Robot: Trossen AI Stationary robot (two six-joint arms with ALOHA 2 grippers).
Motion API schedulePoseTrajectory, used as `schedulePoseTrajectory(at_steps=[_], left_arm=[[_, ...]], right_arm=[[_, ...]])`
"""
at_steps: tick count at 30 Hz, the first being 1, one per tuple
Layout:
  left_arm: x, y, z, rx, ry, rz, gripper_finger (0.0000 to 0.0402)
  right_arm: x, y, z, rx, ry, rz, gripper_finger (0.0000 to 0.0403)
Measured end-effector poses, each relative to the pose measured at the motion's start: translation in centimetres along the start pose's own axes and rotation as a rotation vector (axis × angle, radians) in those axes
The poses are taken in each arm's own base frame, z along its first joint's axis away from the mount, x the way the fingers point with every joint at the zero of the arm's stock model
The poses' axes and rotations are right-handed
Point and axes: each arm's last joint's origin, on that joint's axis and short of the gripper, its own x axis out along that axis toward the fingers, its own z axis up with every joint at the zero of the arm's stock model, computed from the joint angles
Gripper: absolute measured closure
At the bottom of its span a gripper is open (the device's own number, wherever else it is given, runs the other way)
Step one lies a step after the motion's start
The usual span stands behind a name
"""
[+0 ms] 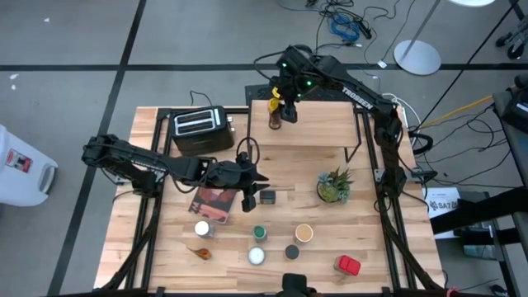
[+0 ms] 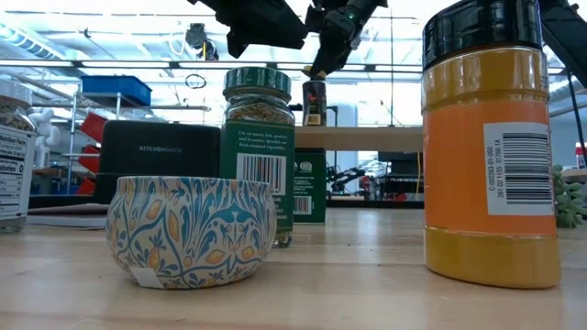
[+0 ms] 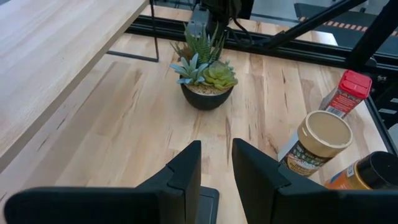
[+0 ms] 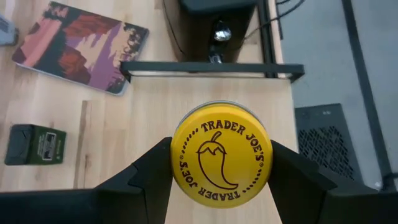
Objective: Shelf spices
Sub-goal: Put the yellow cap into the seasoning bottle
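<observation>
My right gripper [image 1: 279,106] is shut on a small spice jar with a yellow lid [image 4: 221,163], over the left end of the shelf's light wooden top [image 1: 322,124]. In the low view the jar [image 2: 315,103] stands upright at the shelf top [image 2: 367,137]; I cannot tell whether its base touches. My left gripper [image 3: 216,168] hovers open and empty above the table's middle, beside a dark green tin [image 1: 267,196]. More spices stand near the front edge: green-lidded [image 1: 260,233], tan-lidded [image 1: 304,233] and red-topped [image 1: 347,265] ones among them. My right gripper pinches the jar's yellow lid by its rim [image 4: 177,155], one finger on each side. The fingers [image 4: 292,180] slant down at it from above. The jar hangs upright below them, over the shelf top.
A black toaster [image 1: 202,128] stands left of the shelf. A reddish book [image 1: 213,202] lies under my left arm's end. A potted plant [image 1: 332,186] stands right of centre. In the low view, a patterned tin [image 2: 191,229] and an orange jar [image 2: 491,147] stand close.
</observation>
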Motion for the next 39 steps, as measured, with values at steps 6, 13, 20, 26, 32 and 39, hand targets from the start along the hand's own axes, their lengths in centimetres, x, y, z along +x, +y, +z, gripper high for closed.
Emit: schedulePoseTrajectory(at_steps=[6,13,20,26,32,39], left_arm=[[0.0,0.0,0.0,0.000,0.001,0.001,0.0303],[0.0,0.0,0.0,0.000,0.001,0.002,0.0303],[0.0,0.0,0.0,0.000,0.002,0.003,0.0303],[0.0,0.0,0.0,0.000,0.002,0.003,0.0303],[0.0,0.0,-0.1,0.001,0.006,0.004,0.0303],[0.0,0.1,0.0,0.017,0.004,0.007,0.0303]], right_arm=[[1.3,0.0,0.0,0.003,0.024,0.019,0.0195],[1.3,-0.1,0.0,0.001,0.022,0.017,0.0195],[1.4,-0.1,0.0,-0.025,0.024,0.009,0.0195],[1.4,-0.1,0.0,-0.041,0.020,0.006,0.0195],[0.5,0.2,0.1,-0.059,0.018,-0.016,0.0195],[-2.2,0.6,0.6,-0.069,-0.013,-0.056,0.0195]])
